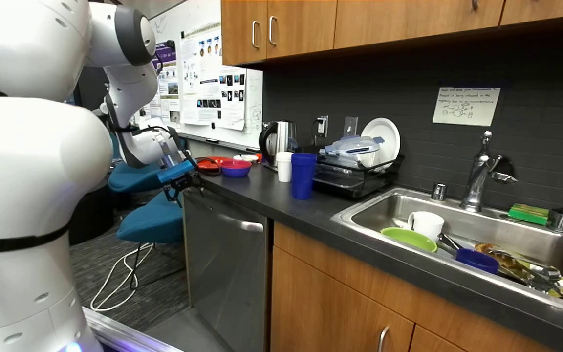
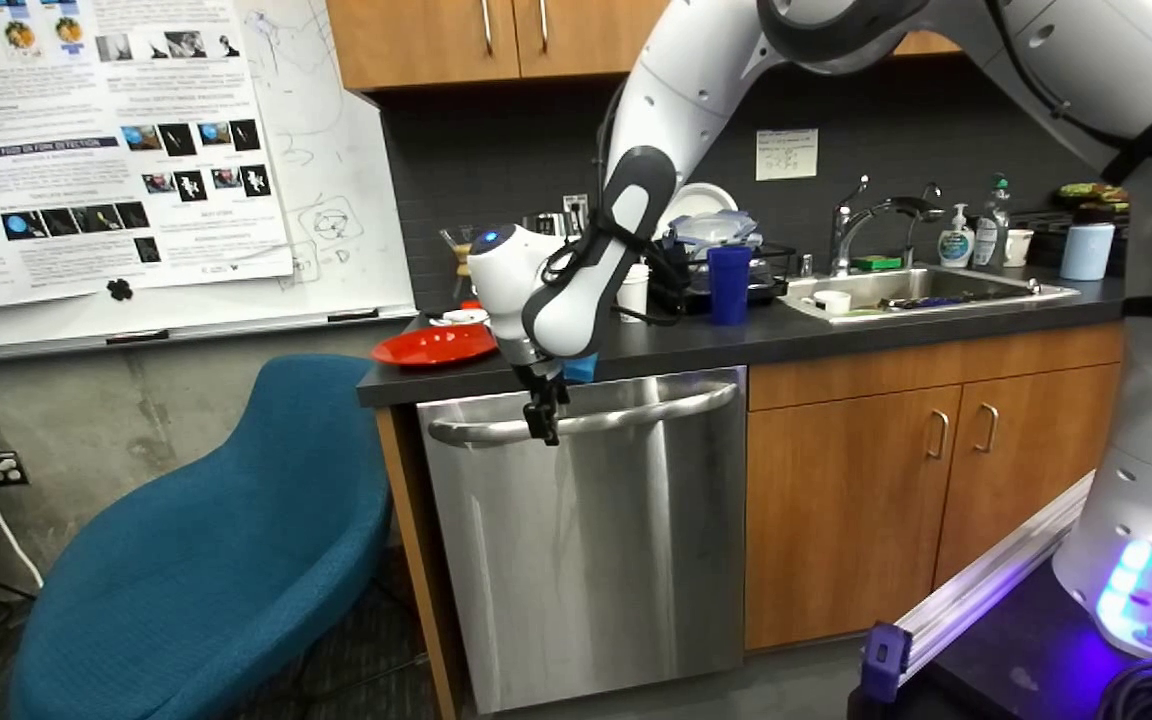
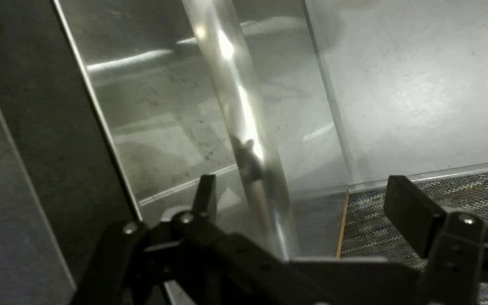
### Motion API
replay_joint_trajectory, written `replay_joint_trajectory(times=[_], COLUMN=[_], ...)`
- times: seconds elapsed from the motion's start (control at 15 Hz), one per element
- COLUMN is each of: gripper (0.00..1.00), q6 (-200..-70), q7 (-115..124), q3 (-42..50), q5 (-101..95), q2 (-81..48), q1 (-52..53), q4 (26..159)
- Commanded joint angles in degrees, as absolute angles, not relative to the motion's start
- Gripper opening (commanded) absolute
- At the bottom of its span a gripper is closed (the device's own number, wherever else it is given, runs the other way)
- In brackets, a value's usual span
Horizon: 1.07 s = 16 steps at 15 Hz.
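Hovering at the dishwasher door [image 2: 596, 560]: claw [image 3: 305, 199] spread wide | steel handle [image 3: 244, 106]: seen across the claw's gap in the wrist view, off-centre toward nine o'clock, long axis roughly eleven to five | contact: cannot tell

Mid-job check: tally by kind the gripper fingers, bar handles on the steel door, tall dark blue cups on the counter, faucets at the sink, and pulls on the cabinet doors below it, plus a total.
Gripper fingers: 2
Bar handle: 1
Tall dark blue cup: 1
Faucets: 2
Cabinet pulls: 2
Total: 8
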State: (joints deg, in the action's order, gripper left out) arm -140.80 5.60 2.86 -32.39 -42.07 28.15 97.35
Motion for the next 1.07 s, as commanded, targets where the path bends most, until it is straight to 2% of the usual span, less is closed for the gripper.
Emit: replay_joint_trajectory(times=[0.0, 1.0], gripper=[1.00, 1.00], q6=[-140.50, -144.21], q7=[6.96, 5.95], q3=[2.83, 2.85], q5=[-34.28, -33.63], q2=[-42.48, -47.62], q1=[27.85, 27.33], q4=[96.87, 93.96])
